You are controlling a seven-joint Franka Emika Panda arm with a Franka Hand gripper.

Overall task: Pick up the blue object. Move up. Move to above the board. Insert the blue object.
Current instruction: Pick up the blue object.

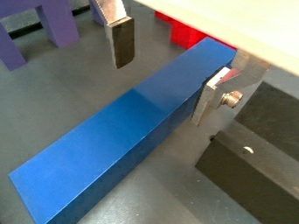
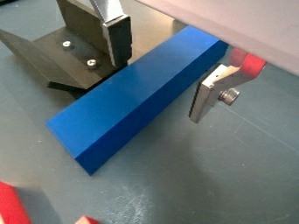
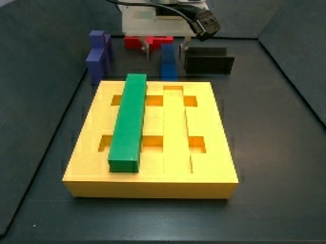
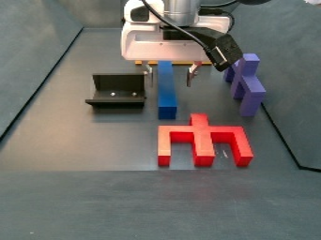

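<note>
Board: yellow grooved slab, visible in a side view only; green bar lies in one long groove.
Blue object: flat on the floor beyond the board, between the fingers.
Gripper: low over the bar's far end, jaws apart, pads not touching it.
Fixture: beside the bar.
Red piece: seen whole in a side view.

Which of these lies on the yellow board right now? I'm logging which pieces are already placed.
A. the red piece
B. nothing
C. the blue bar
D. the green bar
D: a side view shows the green bar lying along the board; the blue object is on the floor between the open jaws of the gripper.
</note>
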